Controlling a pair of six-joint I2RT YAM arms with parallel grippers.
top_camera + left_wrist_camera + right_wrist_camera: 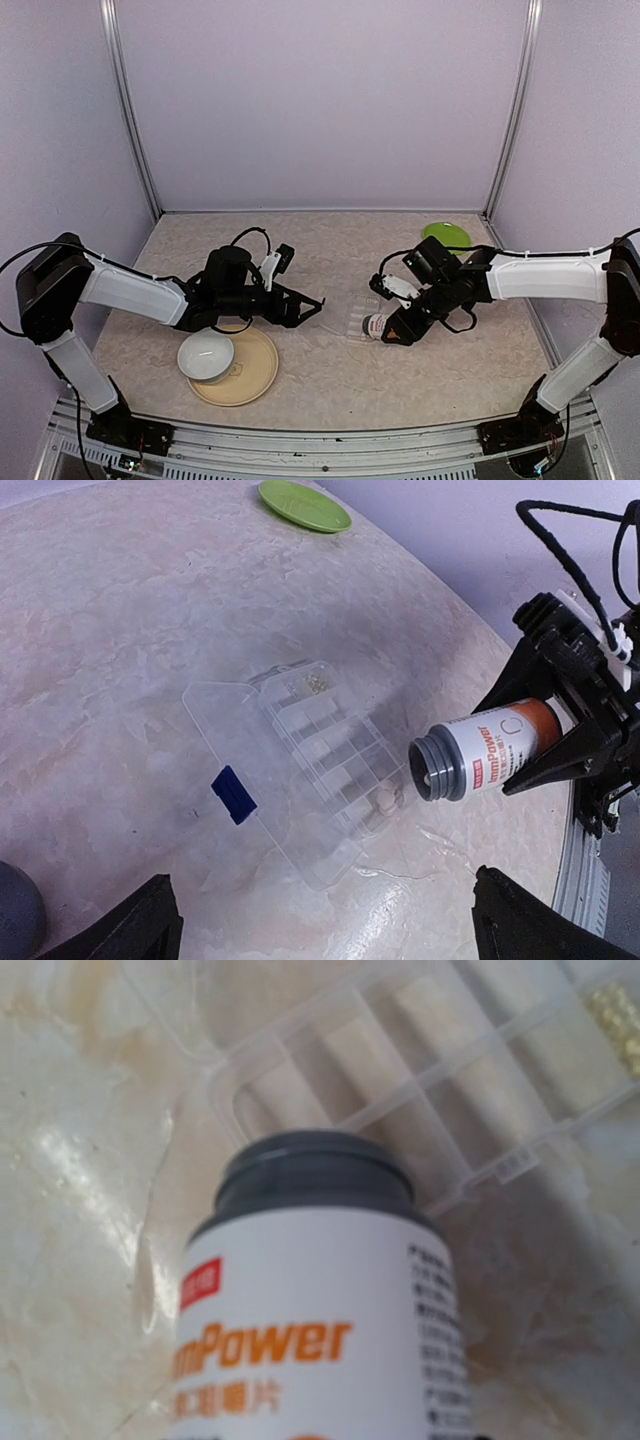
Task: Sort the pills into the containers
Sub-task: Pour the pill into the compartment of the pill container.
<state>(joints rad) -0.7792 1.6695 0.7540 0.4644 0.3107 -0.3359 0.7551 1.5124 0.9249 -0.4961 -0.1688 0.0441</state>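
The clear pill box (pixel 330 742) lies open on the table, its lid (pixel 240 745) folded out flat. A pale pill (pixel 387 801) sits in a near corner compartment, and a small cluster of tiny pills (pixel 315 683) sits in a far one, also seen in the right wrist view (pixel 615 1015). My right gripper (pixel 402 326) is shut on an uncapped orange-labelled bottle (pixel 490 755), tilted with its grey mouth over the box's near end (pixel 330 1090). My left gripper (pixel 330 935) is open and empty, hovering just left of the box (pixel 350 316).
A green plate (pixel 447 235) lies at the back right. A white bowl (pixel 206 356) sits on a tan plate (pixel 250 375) under the left arm. A blue tab (pixel 233 794) is on the box lid.
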